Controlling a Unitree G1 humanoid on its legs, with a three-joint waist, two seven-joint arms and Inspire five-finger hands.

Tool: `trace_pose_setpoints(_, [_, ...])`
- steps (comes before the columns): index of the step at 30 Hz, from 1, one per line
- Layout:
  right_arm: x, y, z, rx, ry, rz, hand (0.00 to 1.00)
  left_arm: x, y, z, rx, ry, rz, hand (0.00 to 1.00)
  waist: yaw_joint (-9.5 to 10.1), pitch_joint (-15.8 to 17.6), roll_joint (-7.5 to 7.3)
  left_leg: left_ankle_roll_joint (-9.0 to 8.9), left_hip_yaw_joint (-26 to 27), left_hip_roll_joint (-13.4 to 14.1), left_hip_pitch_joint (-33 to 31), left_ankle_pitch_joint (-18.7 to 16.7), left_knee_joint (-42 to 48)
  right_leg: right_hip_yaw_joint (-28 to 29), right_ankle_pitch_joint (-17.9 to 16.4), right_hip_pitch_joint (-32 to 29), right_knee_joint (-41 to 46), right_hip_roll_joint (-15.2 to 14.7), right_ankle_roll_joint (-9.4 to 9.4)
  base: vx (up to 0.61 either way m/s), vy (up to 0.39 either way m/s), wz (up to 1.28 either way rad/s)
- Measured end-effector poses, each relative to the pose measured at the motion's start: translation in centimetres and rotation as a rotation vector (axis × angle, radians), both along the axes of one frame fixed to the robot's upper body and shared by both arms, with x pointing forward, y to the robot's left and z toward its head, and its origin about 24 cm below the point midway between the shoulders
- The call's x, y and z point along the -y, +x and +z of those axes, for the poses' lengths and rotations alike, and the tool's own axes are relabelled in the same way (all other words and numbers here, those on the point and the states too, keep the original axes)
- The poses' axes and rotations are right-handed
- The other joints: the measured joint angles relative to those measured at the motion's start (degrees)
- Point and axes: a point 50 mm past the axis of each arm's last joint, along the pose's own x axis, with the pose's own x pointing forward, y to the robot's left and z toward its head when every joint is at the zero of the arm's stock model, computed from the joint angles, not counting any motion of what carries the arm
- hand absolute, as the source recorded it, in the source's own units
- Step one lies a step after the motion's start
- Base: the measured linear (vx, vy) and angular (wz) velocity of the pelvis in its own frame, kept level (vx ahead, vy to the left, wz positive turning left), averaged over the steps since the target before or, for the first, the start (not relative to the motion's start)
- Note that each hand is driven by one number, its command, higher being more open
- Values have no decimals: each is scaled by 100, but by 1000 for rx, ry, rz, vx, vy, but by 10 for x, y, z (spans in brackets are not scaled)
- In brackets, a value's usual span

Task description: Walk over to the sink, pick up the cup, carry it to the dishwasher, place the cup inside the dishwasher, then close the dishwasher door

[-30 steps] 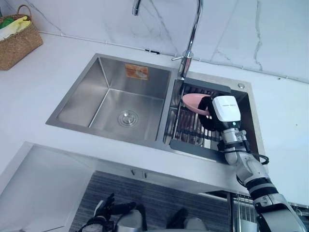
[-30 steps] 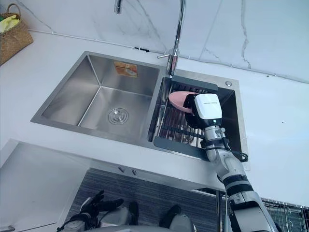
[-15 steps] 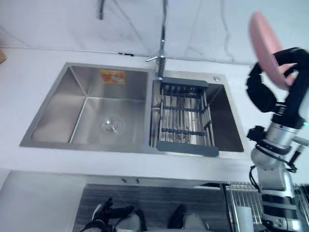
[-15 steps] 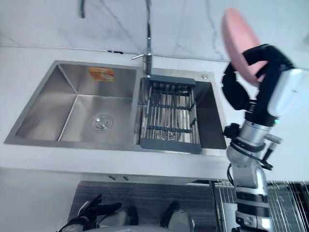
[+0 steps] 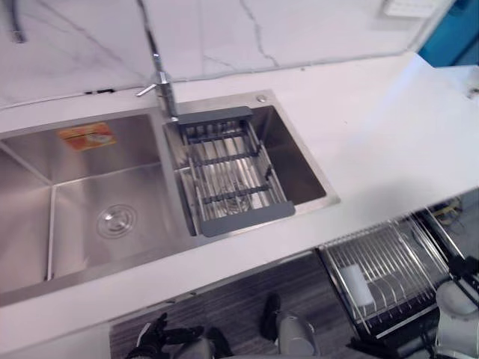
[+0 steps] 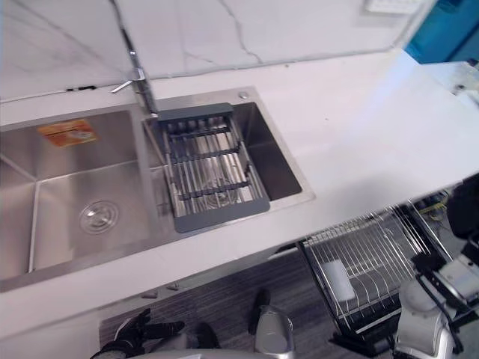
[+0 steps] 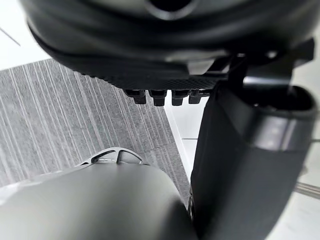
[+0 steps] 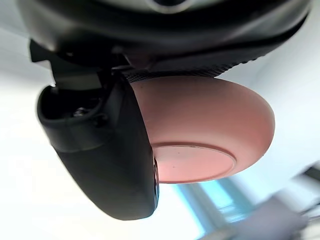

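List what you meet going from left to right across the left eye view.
orange sticker → faucet → grey drainer rack → wire dishwasher rack

Legible text: none.
Item 1: orange-and-yellow label [image 5: 86, 137], stuck on the rear wall of the left basin of the sink [image 5: 135, 153], above the drain. It carried print, too small to read.
No lettering, number or sign was readable on the white tabletop [image 5: 359, 134].
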Motion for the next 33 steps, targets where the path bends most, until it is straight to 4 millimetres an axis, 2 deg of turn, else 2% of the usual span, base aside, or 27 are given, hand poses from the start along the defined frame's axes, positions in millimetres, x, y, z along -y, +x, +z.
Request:
trace_pose_setpoints(2, [-4,2,-16,-22,43,3,0,-1,1,0,5,-1,12,100,-9,-2,-1,-46,317,214,-135,-27,237,-389,-228,83,575,-183,-96,26,-75,-85])
trace_pose_setpoints(4, [-10,12,-24,-29,68,37,0,-3,3,2,23,1,39,100,-3,-3,-8,-67,518,436,-330,-70,581,-653,-280,279,405,-202,-80,55,-179,-90])
trace_pose_setpoints(5, [-15,24,-28,-31,90,65,0,-5,6,3,38,1,69,100,25,17,-52,-88,596,587,-439,-97,849,-723,-311,366,-48,-24,43,50,-241,-105])
trace_pose_setpoints(6, [-20,36,-34,-51,114,99,0,-5,7,3,43,-8,110,100,79,24,-43,-114,578,739,-488,-111,1017,-721,-324,492,-561,281,46,33,-314,-107])
trace_pose_setpoints(8, [-27,44,-42,-82,139,131,0,-4,6,1,46,-24,158,100,167,29,16,-203,471,913,-535,-159,1129,-694,-291,647,-1139,644,101,-8,-258,-79])
trace_pose_setpoints(9, [-28,43,-44,-89,141,130,0,-2,8,2,57,-25,158,100,185,39,48,-238,393,921,-539,-165,1084,-675,-280,656,-1216,712,118,-12,-194,-37])
trace_pose_setpoints(11, [-26,32,-52,-138,154,107,0,6,19,3,93,-47,165,100,145,78,116,-450,201,841,-486,-37,823,-701,-277,674,-1263,760,123,-13,-112,4])
trace_pose_setpoints(13, [-25,30,-54,-160,160,107,0,17,25,3,115,-76,157,100,106,108,154,-521,177,754,-428,37,632,-697,-277,678,-1274,745,123,-49,-40,7])
trace_pose_setpoints(18, [-30,34,-56,-215,162,147,0,33,31,3,137,-122,159,100,44,295,337,-467,59,535,-417,247,350,-730,-192,686,-1388,663,233,-111,5,10])
trace_pose_setpoints(20, [-36,40,-60,-277,161,182,0,36,34,3,148,-132,158,100,58,389,471,-434,-5,448,-431,351,231,-773,-133,683,-1453,625,219,-110,13,13])
trace_pose_setpoints(25, [-45,51,-64,-341,169,242,0,44,38,4,155,-157,121,100,108,531,658,-372,-134,309,-503,562,-25,-869,24,662,-1640,627,191,-94,-1,10])
trace_pose_setpoints(28, [-39,61,-65,-397,158,247,0,45,41,5,173,-177,127,100,176,597,718,-311,-281,195,-599,726,-215,-941,113,587,-1695,600,168,-67,4,17])
trace_pose_setpoints(33, [-30,89,-51,-452,95,266,0,49,46,8,197,-202,118,100,228,803,884,-238,-563,-2,-690,993,-515,-1095,187,513,-1700,499,145,-66,15,20])
